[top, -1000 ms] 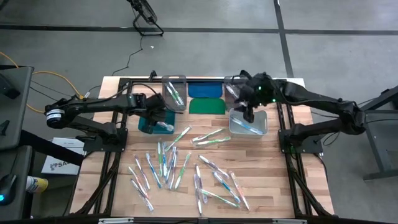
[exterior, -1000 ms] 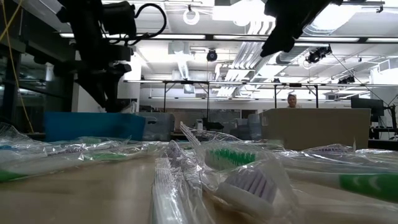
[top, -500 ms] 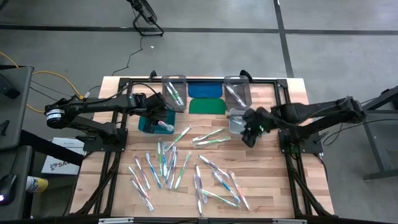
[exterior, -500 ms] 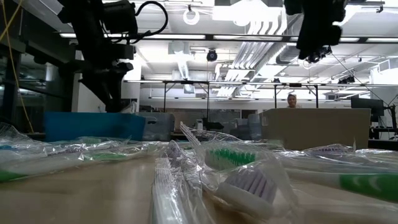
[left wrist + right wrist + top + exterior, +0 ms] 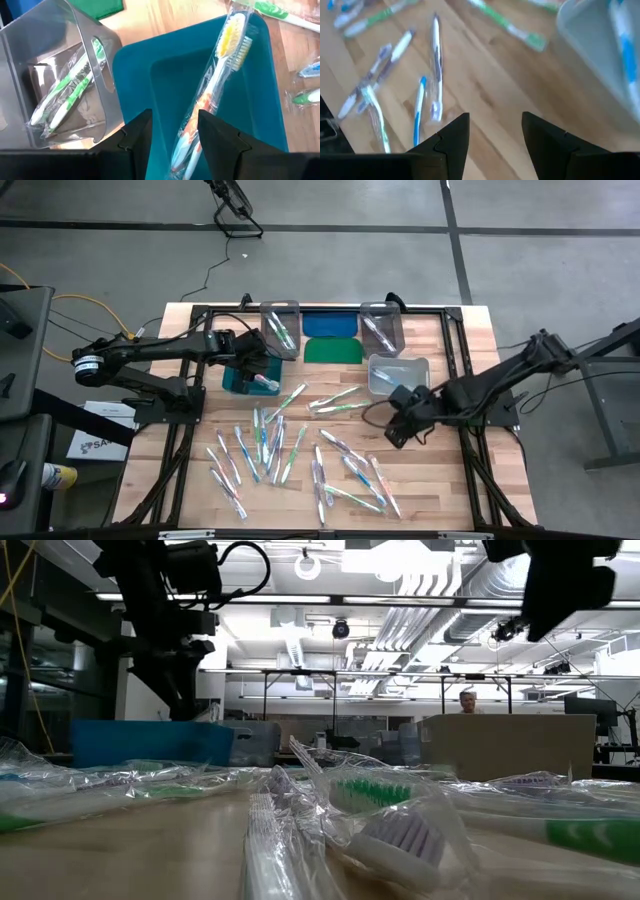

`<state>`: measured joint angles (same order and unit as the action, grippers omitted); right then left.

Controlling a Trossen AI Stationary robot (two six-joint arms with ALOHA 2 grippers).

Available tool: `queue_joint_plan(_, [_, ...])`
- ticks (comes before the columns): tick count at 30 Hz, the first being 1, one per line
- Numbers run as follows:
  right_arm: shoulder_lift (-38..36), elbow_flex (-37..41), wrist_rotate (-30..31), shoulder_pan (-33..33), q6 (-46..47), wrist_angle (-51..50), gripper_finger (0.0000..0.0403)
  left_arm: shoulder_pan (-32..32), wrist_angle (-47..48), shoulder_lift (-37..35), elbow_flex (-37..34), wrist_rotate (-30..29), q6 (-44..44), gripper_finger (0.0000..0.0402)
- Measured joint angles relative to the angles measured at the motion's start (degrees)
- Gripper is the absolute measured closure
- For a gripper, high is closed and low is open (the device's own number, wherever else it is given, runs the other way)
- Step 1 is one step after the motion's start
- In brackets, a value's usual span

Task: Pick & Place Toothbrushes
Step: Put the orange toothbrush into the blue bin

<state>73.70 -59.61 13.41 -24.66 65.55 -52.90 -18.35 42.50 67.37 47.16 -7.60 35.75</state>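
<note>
Clear-wrapped toothbrushes point(image 5: 300, 445) with green, blue and purple heads litter the bench point(image 5: 440, 480); both arms' jaws stand spread, empty.

Toothbrushes point(image 5: 290, 450): thin wrapped sticks, white or clear with blue, green and purplish parts, scattered flat across the middle and near half of the bench. One with orange and yellow point(image 5: 212, 95) lying slantwise in the teal bin point(image 5: 265, 100); two green ones point(image 5: 65, 90) in a clear bin point(image 5: 95, 60) beside it.
</note>
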Motion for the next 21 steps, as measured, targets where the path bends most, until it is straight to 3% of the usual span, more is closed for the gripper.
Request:
queue_joint_plan(17, [14.94,0.02,-11.91,-5.14,13.29,6.35,0.0229,0.0,-0.96,0.0,0.0,0.04,-0.02,0.0249])
queue_joint_plan(21, [16.74,0.02,-12.27,-5.84,15.88,9.91,0.0229,0.0,-1.24,0.0,0.0,0.05,0.26,0.0249])
